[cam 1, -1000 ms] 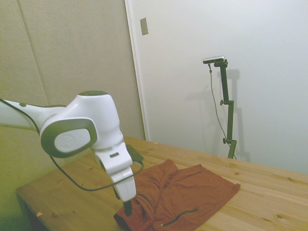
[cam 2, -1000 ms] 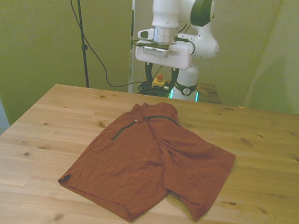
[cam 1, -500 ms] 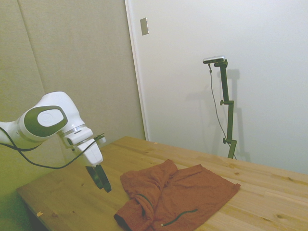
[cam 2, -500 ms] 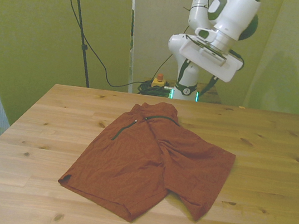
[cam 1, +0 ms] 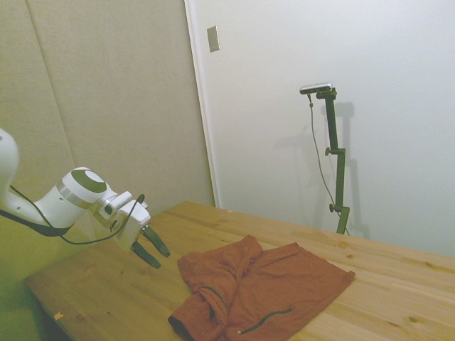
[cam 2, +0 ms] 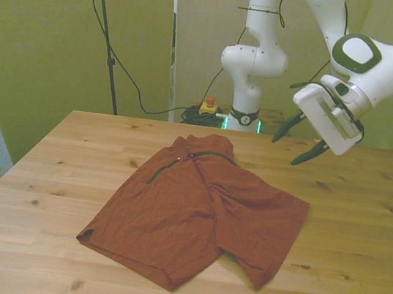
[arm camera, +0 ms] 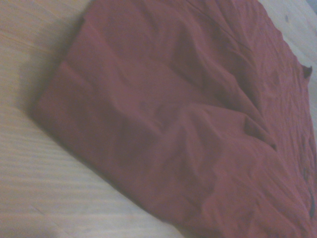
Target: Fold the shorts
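My fingers [cam 1: 155, 240] are spread apart with nothing between them, their dark tips slanting down toward the wood without touching it. My gripper [cam 2: 301, 143] hangs in the air over the table [cam 2: 360, 238], off to the front view's right of the shorts [cam 2: 198, 210] and clear of them; in the side view it sits just beside the bunched end of the cloth, with bare board showing between us. Behind the fingers my white hand tilts, and a dark cable loops from it back along my arm [cam 1: 67, 201].

The shorts [cam 1: 259, 291] lie spread on the table near its middle, rust-red and rumpled. One leg reaches toward the near edge at the front view's left, the other lies across to the front view's right, partly overlapping the first. The narrower end bunches up at the far side, where a dark zipper line [cam 2: 156, 174] runs along a fold. In the wrist view the cloth [arm camera: 188, 114] fills most of the frame, soft creases across it, one straight edge lying on the pale wood [arm camera: 44, 198]
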`<state>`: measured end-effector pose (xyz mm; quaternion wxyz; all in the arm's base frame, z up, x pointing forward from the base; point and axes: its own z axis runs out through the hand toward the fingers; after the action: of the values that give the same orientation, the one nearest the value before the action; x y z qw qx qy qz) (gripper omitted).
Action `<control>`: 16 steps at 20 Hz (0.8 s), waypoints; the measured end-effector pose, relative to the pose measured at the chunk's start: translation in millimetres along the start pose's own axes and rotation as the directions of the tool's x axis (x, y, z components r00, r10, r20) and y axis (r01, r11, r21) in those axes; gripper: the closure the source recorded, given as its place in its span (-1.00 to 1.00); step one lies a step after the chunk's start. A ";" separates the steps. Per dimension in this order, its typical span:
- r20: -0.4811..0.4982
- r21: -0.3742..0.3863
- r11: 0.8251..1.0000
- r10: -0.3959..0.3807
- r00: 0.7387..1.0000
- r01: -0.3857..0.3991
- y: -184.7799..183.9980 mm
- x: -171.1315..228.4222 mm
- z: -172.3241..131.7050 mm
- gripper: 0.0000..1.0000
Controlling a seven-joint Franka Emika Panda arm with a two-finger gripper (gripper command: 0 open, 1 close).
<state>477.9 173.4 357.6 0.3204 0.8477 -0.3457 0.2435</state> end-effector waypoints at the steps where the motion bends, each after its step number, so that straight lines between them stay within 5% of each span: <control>1: 0.003 -0.007 1.000 -0.008 1.000 0.008 -10.3 -2.2 2.7 -1.00; 16: 0.020 -0.074 0.997 0.033 0.999 -0.032 -26.9 30.7 67.8 -1.00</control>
<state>530.5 126.9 321.2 0.3438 0.8320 -0.3715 0.2268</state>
